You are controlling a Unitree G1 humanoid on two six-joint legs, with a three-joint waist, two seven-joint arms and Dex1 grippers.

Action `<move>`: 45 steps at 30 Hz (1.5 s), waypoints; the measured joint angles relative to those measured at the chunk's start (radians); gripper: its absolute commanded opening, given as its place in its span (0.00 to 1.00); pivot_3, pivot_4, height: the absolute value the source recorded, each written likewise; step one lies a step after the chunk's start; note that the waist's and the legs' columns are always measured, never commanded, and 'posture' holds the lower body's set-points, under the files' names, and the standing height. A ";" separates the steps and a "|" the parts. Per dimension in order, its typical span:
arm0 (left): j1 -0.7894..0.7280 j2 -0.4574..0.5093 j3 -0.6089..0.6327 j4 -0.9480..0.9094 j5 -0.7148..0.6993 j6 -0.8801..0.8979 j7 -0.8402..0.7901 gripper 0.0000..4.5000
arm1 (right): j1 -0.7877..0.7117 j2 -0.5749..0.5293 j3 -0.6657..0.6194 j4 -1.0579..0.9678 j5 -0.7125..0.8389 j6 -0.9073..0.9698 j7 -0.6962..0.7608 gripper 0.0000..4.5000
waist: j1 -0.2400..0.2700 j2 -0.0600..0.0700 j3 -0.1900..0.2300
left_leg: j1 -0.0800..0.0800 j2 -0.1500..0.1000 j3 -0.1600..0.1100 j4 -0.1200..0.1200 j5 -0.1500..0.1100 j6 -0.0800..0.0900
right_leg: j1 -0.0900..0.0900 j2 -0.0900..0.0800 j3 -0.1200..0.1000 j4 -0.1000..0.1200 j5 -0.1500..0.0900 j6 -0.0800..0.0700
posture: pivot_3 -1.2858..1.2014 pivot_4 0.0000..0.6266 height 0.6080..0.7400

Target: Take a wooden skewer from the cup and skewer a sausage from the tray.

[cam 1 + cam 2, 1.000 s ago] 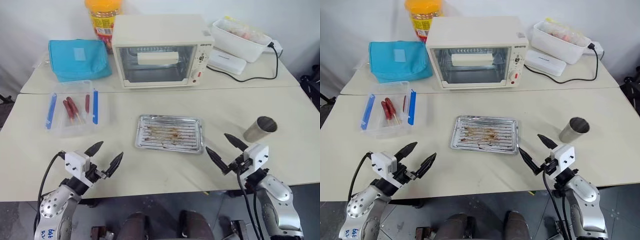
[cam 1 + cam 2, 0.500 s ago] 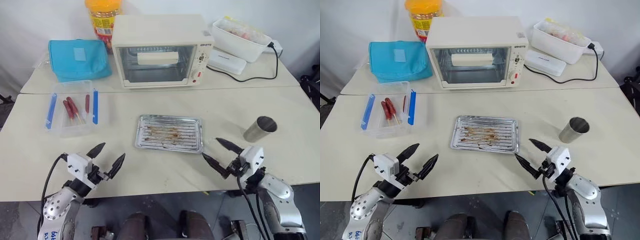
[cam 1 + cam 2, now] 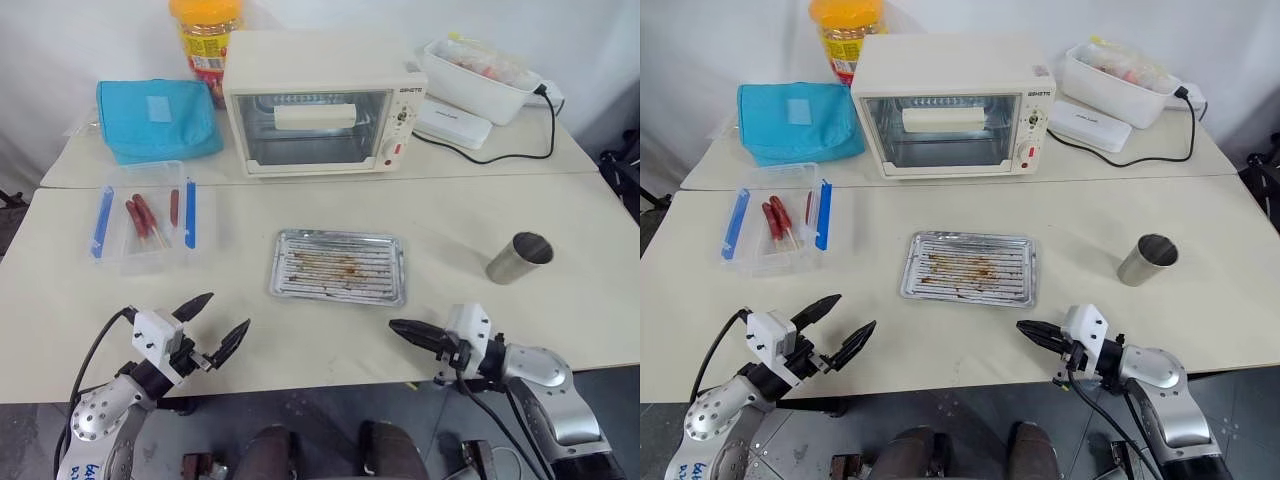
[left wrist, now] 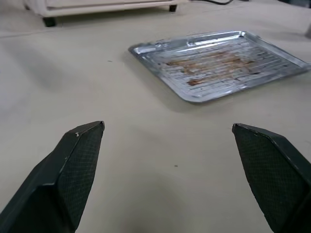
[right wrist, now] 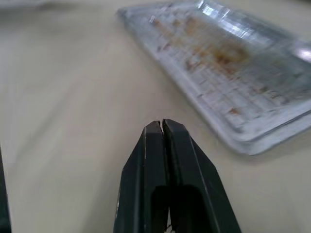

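The steel cup [image 3: 520, 258] stands upright at the right of the table; no wooden skewer shows in it. In the middle lies the silver tray [image 3: 338, 266], its ribbed bottom bare except for brown grease stains. Red sausages [image 3: 143, 216] lie in a clear box at the left. My right gripper [image 3: 393, 326] is shut on nothing and points left over the table's front edge, below the tray's right corner and well short of the cup. In the right wrist view its fingertips [image 5: 161, 125] meet just before the tray [image 5: 233, 58]. My left gripper [image 3: 228, 310] hovers open at the front left.
The clear box with blue clips [image 3: 110, 255] sits at the left. A toaster oven [image 3: 318, 100], a blue pouch [image 3: 158, 118], an orange-lidded jar [image 3: 205, 35] and a white container [image 3: 475, 75] with a black cable line the back of the table.
My right gripper has closed its fingers, swung to point left and sunk a little toward the front edge. The left gripper has stayed open in place.
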 measured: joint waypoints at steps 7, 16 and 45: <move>-0.030 -0.012 -0.007 0.029 0.000 -0.002 -0.002 1.00 | -0.096 0.029 0.041 0.026 -0.061 0.055 -0.068 0.01 | -0.004 -0.003 -0.002 | 0.001 0.000 0.001 0.001 0.000 0.000 | 0.001 0.000 0.000 0.000 0.000 0.000 | 0.52 0.24 1.00; -0.038 -0.041 -0.011 0.031 0.005 -0.009 0.017 1.00 | -0.258 0.070 0.072 0.085 -0.164 0.136 -0.200 0.01 | 0.000 -0.003 -0.002 | 0.000 0.000 -0.001 0.001 0.000 0.000 | 0.000 0.000 -0.001 0.001 0.000 0.000 | 0.52 0.24 1.00; -0.014 -0.111 0.056 0.087 0.048 -0.097 0.138 1.00 | 0.132 0.143 -0.196 -0.018 0.100 -0.001 -0.188 0.87 | 0.014 -0.003 -0.002 | 0.000 0.000 0.000 0.000 0.000 0.000 | 0.001 0.000 -0.001 -0.001 0.000 0.000 | 0.52 0.24 1.00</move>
